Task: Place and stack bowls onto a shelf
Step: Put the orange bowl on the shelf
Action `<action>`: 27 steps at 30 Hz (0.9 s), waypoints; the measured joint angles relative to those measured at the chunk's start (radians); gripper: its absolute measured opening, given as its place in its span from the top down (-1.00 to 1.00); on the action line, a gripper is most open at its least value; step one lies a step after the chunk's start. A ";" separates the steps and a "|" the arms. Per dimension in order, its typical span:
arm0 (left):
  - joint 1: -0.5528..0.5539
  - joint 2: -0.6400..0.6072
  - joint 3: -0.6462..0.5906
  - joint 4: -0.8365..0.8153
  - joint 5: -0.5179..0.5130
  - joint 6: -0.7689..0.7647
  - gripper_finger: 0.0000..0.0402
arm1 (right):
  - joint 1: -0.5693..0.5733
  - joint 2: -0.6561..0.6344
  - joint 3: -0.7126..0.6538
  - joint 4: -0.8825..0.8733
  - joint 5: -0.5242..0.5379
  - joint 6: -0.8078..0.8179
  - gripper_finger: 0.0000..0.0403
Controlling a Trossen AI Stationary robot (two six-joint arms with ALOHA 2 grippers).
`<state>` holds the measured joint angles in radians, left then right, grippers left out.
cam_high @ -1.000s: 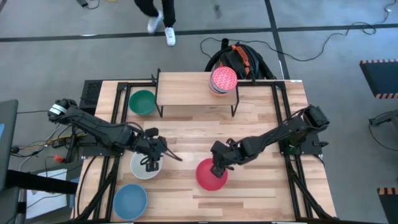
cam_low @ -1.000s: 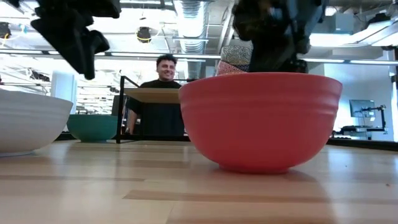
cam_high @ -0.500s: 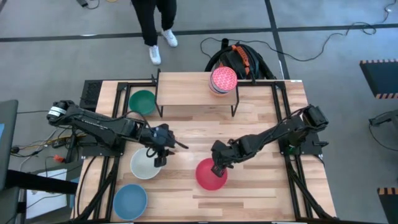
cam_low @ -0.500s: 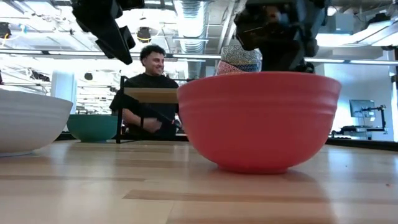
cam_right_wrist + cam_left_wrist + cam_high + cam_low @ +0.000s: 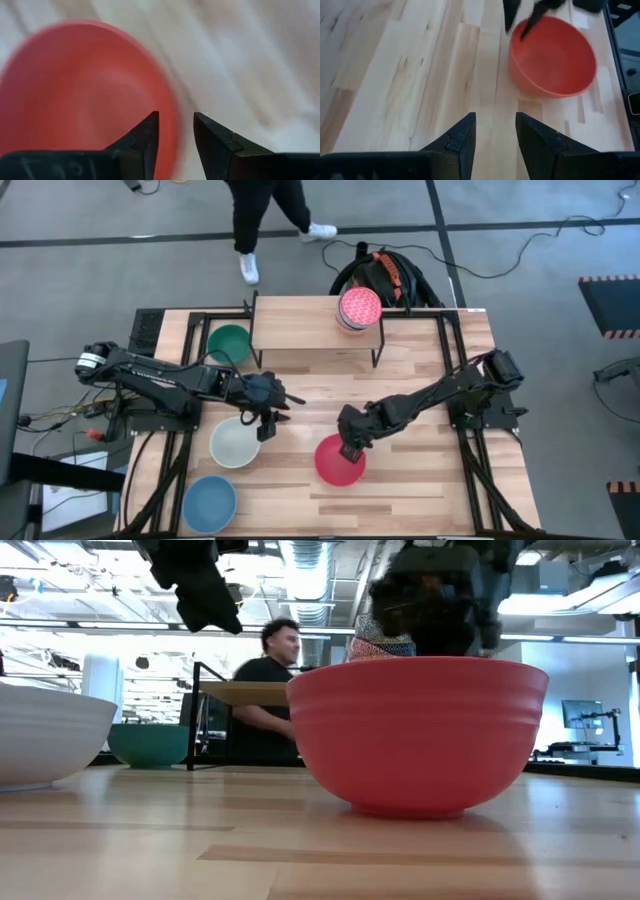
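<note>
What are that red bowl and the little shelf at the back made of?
The red bowl looks like matte plastic or glazed ceramic, which of the two I can't tell: smooth even colour, soft ridges under its rim. The shelf has a light wood top with visible grain, on thin black legs that look like metal.

The left arm reaches from the desk's left edge toward the middle, its gripper (image 5: 268, 402) raised above the desk surface; in its wrist view the two dark fingers (image 5: 462, 137) stand apart with a clear gap and nothing between them. The right arm stretches from the right edge inward and down, elbow bent, its gripper (image 5: 349, 448) low near the desk's centre; its fingers (image 5: 146, 135) are parted, a narrow gap showing between the tips
</note>
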<state>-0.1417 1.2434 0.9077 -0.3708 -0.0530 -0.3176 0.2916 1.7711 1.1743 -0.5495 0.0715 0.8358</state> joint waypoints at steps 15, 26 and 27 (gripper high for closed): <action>0.014 0.118 0.000 0.204 0.007 -0.112 0.39 | -0.010 -0.055 0.012 -0.009 0.168 0.002 0.86; 0.096 0.109 0.025 0.288 -0.012 -0.128 0.26 | -0.077 -0.091 0.100 -0.134 0.398 -0.056 0.87; 0.101 0.118 0.038 0.288 -0.023 -0.107 0.24 | -0.086 -0.091 0.112 -0.135 0.405 -0.063 0.87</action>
<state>-0.0407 1.3613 0.9459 -0.0828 -0.0758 -0.4251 0.2060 1.6802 1.2859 -0.6847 0.4768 0.7724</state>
